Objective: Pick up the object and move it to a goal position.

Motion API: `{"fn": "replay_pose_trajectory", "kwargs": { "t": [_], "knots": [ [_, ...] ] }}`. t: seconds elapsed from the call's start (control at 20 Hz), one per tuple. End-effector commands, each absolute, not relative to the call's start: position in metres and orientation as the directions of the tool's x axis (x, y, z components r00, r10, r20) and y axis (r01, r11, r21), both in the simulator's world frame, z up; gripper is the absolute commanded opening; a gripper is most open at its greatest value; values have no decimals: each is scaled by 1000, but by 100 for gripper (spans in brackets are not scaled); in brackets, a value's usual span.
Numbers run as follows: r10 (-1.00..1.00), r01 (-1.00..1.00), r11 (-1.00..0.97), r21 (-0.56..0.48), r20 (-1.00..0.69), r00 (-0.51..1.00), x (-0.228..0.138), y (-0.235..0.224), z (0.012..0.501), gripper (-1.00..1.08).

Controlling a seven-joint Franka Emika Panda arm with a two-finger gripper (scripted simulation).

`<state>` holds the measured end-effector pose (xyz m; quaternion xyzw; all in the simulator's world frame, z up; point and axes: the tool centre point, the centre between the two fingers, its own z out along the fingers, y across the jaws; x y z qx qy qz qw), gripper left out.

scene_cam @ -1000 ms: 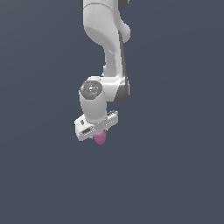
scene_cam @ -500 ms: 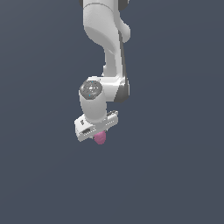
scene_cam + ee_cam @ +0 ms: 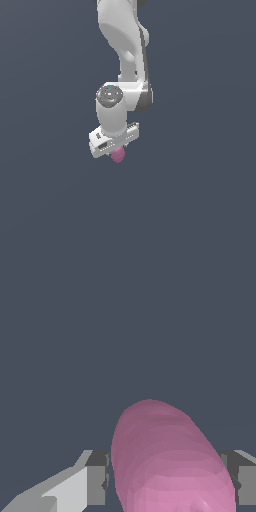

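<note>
- The object [image 3: 118, 155], a small pink-magenta egg-shaped lump, shows in the exterior view just beneath the white gripper [image 3: 116, 151], only its lower part poking out. The arm [image 3: 122, 55] comes down from the top of that view against a plain dark grey-blue backdrop.
- In the wrist view the object [image 3: 167, 461] fills the gap between the two fingers [image 3: 96, 478], which close against its sides: the claw is clamped on the lump.

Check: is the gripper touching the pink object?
Touching. The wrist view shows the pink object filling the gripper, both fingers pressed against its sides.
</note>
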<state>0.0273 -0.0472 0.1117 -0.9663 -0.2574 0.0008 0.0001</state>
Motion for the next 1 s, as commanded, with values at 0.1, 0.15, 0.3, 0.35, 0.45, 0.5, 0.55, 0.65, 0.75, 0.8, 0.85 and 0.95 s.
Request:
{"fn": "replay_pose_trajectory", "kwargs": {
  "t": [0.1, 0.15, 0.3, 0.35, 0.45, 0.5, 0.55, 0.65, 0.75, 0.8, 0.85, 0.95],
  "knots": [
    [498, 498, -867, 1, -1, 867, 21, -24, 136, -100],
    [499, 499, -867, 1, -1, 867, 19, -17, 144, -100],
    [499, 499, -867, 1, -1, 867, 13, 5, 168, -100],
    [499, 499, -867, 1, -1, 867, 11, 13, 177, -100],
    [499, 499, -867, 1, -1, 867, 7, 28, 193, -100],
    [499, 499, -867, 1, -1, 867, 5, 35, 201, -100],
    [499, 499, -867, 1, -1, 867, 4, 42, 208, -100],
    [499, 499, -867, 1, -1, 867, 1, 55, 221, -100],
    [499, 499, -867, 1, -1, 867, -1, 65, 233, -100],
    [499, 499, -867, 1, -1, 867, -2, 69, 237, -100],
    [499, 499, -867, 1, -1, 867, -2, 73, 241, -100],
    [499, 499, -867, 1, 0, 867, -3, 78, 247, -100]
  ]
}}
